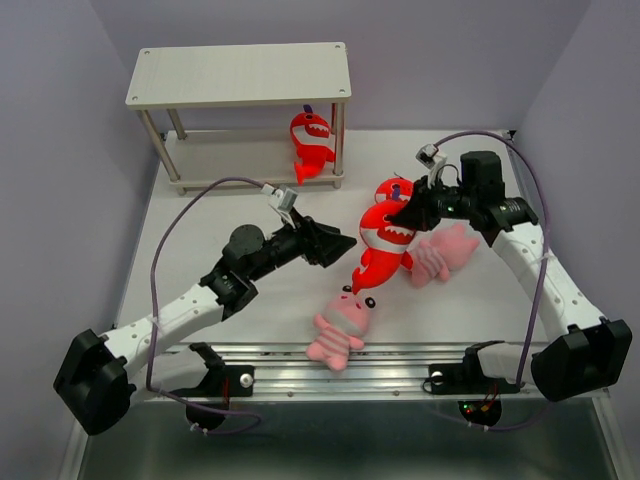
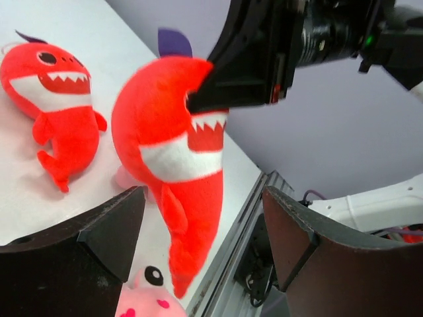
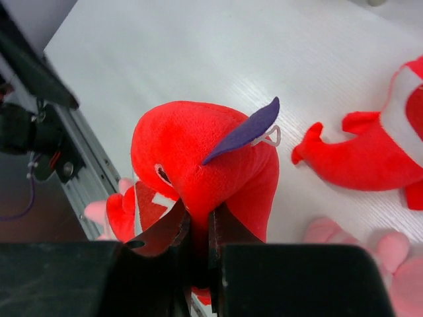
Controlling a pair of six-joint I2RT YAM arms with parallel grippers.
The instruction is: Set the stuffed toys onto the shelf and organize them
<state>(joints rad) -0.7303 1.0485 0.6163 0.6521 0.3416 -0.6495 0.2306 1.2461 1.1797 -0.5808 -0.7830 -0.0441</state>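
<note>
Toys are mostly off the shelf (image 1: pixel 240 75), which stands at the upper left of the top view; only the shelf shark (image 1: pixel 312 148) sits there, upright at the right end of the lower board. The right gripper (image 1: pixel 402 216) is almost closed, pinching the held shark (image 1: pixel 385 238) by the plush at its face, so the body and tail hang down mid-frame; the wrist view shows its fingers (image 3: pixel 165 231) biting only a thin fold of the head by the eye. The left gripper (image 1: pixel 345 245) is wide open and holds nothing; its fingers (image 2: pixel 112 231) point at the hanging shark without touching it. A third shark (image 1: pixel 392 188) lies on the table just behind the right gripper. The right pink toy (image 1: pixel 445 252) lies beside the held shark, and the front pink toy (image 1: pixel 340 325) lies near the rail, below its tail.

The likeliest trouble is that shallow pinch; soft stuffing can slide out if the arm swings, dropping the shark onto the pink toys. If this is a handover, the left jaws could close on the right fingers rather than on plush should they reach too near the head. The dangling tail might also drag the front pink toy towards the edge. At the shelf, a careless approach could topple the shelf shark.
</note>
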